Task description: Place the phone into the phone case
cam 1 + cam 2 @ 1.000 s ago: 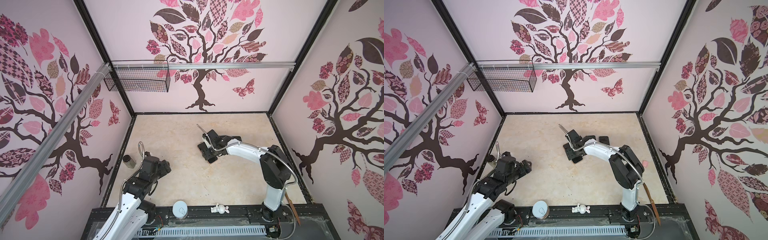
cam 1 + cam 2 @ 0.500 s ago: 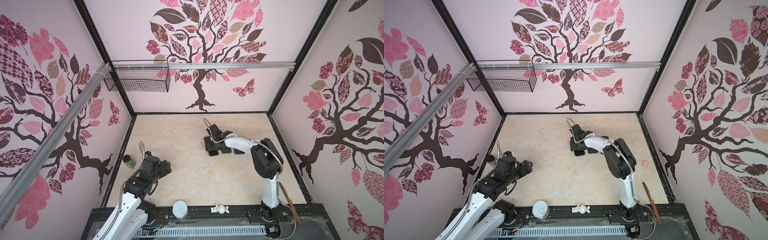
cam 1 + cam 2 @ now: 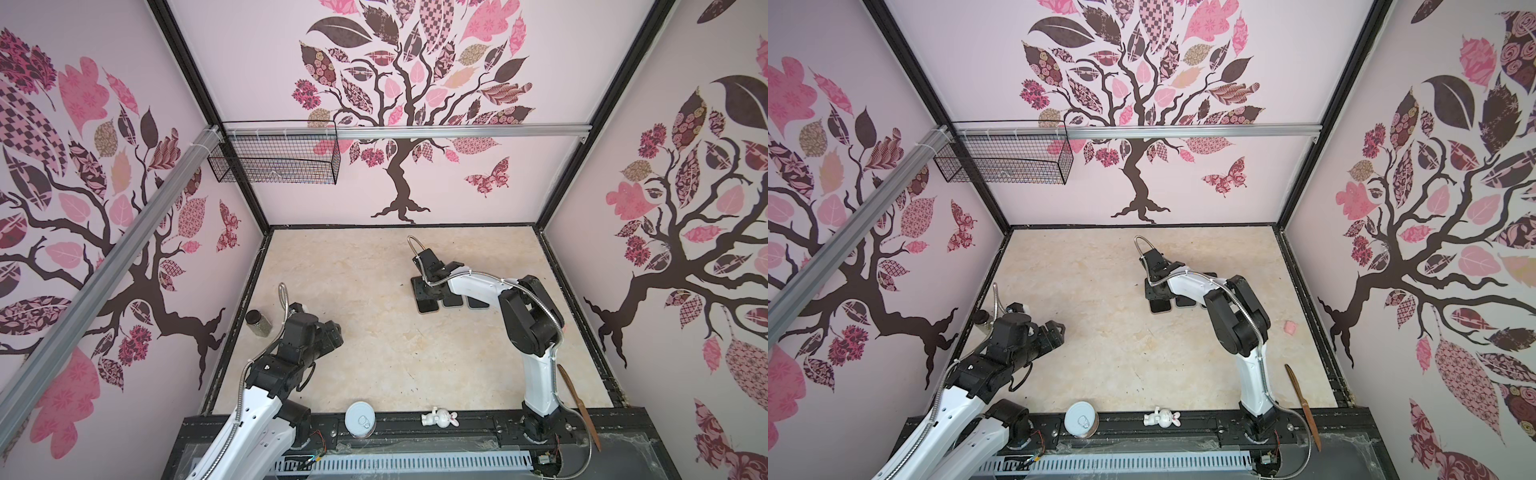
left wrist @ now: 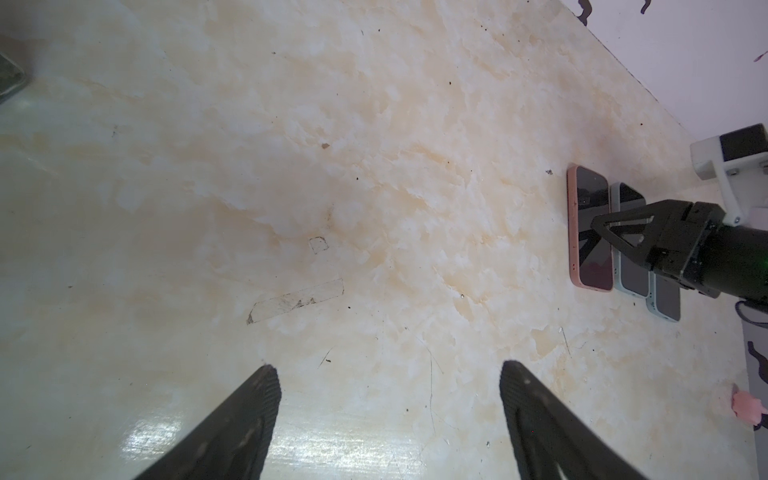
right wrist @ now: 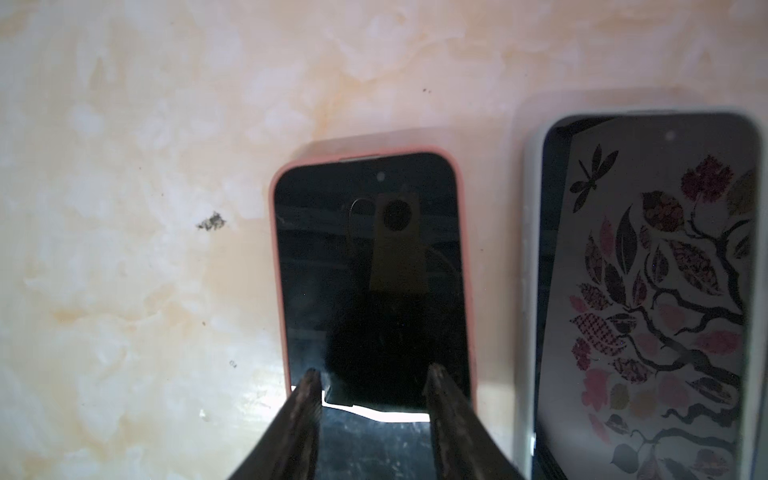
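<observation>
One arm [image 3: 473,286] outstretched over phones [image 3: 428,306]

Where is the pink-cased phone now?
The pink-cased phone lies on the table, right of centre in both top views, leftmost of three phones, beneath the right tool.

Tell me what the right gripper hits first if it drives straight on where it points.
Likely the black glass screen of the pink-cased phone, just ahead of the right gripper; gap unclear.
</observation>
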Available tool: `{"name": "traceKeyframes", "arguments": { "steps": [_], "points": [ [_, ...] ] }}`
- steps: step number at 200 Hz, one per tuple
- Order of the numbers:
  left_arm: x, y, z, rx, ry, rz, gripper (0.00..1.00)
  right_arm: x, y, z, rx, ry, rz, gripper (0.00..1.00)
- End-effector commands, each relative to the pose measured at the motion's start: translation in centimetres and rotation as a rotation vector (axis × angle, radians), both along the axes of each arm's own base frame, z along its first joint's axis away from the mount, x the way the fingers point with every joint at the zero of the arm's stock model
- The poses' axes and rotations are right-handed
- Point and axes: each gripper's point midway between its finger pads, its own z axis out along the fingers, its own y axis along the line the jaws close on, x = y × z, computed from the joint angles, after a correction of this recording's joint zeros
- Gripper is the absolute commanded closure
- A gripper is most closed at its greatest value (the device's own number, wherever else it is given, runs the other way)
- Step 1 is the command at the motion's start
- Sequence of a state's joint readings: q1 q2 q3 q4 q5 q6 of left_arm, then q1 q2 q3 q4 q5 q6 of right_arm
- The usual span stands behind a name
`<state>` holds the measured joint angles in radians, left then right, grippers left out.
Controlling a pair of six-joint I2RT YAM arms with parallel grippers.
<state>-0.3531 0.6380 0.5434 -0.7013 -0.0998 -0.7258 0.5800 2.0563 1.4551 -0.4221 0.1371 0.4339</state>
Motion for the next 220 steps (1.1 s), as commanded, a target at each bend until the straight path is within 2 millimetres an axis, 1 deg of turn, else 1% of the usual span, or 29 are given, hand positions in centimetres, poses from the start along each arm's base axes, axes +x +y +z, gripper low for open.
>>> {"name": "traceKeyframes", "arguments": {
  "steps": [1, 11, 31, 50, 62, 80, 90, 102, 120, 132, 146, 150, 153, 162, 176, 186, 190, 201, 204, 214, 220],
  "points": [
    [0.4, 0.1, 1.5, 0.002, -0.038, -0.003, 0.14, 0.7, 0.1, -0.1, -0.001, -0.007, -0.005, 0.46],
    [0.4, 0.1, 1.5, 0.005, -0.039, 0.000, 0.13, 0.6, 0.2, 0.5, 0.006, -0.014, 0.010, 0.37],
    [0.6, 0.3, 1.2, 0.021, -0.036, 0.007, 0.14, 0.3, 0.3, 2.0, 0.013, -0.038, 0.050, 0.23],
    [1.1, 0.7, 0.8, 0.056, -0.043, 0.015, 0.13, 0.0, 0.4, 4.2, 0.028, -0.086, 0.098, 0.10],
    [1.5, 1.4, 0.7, 0.103, -0.054, 0.037, 0.12, -0.3, 0.3, 5.7, 0.036, -0.126, 0.129, 0.01],
    [2.3, 3.2, 1.3, 0.194, -0.099, 0.097, 0.11, -0.8, -0.3, 7.6, 0.036, -0.193, 0.160, 0.00],
    [2.8, 3.7, 1.9, 0.228, -0.140, 0.112, 0.11, -1.2, -0.5, 8.7, 0.036, -0.232, 0.181, 0.00],
    [3.6, 4.2, 2.4, 0.282, -0.197, 0.113, 0.11, -1.3, -1.3, 9.8, 0.022, -0.279, 0.185, 0.00],
    [4.6, 5.8, 3.0, 0.401, -0.242, 0.162, 0.11, -1.7, -2.6, 11.1, -0.016, -0.358, 0.189, 0.00],
    [5.1, 6.7, 3.1, 0.466, -0.246, 0.198, 0.11, -1.8, -4.0, 12.0, -0.039, -0.409, 0.163, 0.00],
    [5.8, 6.6, 2.9, 0.496, -0.255, 0.193, 0.11, -1.9, -6.1, 12.8, -0.020, -0.458, 0.115, 0.00],
    [6.0, 6.6, 3.0, 0.503, -0.262, 0.191, 0.11, -1.9, -7.0, 12.7, -0.013, -0.464, 0.093, 0.00],
    [6.1, 6.7, 2.9, 0.512, -0.266, 0.191, 0.11, -1.8, -7.5, 13.2, 0.000, -0.483, 0.076, 0.00],
    [6.4, 7.0, 2.9, 0.551, -0.274, 0.196, 0.10, -2.1, -9.4, 13.5, 0.038, -0.509, 0.032, 0.00],
    [6.7, 7.6, 3.2, 0.608, -0.305, 0.217, 0.10, -2.1, -13.2, 13.9, 0.108, -0.560, -0.063, 0.00],
    [6.9, 7.8, 3.5, 0.631, -0.320, 0.221, 0.10, -2.5, -15.9, 13.5, 0.150, -0.594, -0.126, 0.00],
    [7.0, 7.8, 3.5, 0.633, -0.322, 0.220, 0.09, -2.5, -16.9, 13.7, 0.167, -0.622, -0.152, 0.00],
    [7.1, 7.8, 3.6, 0.642, -0.328, 0.219, 0.09, -2.9, -19.8, 13.6, 0.183, -0.682, -0.225, 0.00],
    [7.1, 7.8, 3.6, 0.644, -0.329, 0.220, 0.09, -3.1, -20.5, 13.2, 0.180, -0.688, -0.242, 0.00],
    [7.2, 8.0, 3.9, 0.658, -0.338, 0.231, 0.09, -3.4, -22.3, 12.9, 0.163, -0.729, -0.278, 0.00],
    [7.3, 8.1, 4.1, 0.668, -0.355, 0.234, 0.09, -3.6, -23.1, 12.6, 0.138, -0.748, -0.285, 0.00]
  ]
}}
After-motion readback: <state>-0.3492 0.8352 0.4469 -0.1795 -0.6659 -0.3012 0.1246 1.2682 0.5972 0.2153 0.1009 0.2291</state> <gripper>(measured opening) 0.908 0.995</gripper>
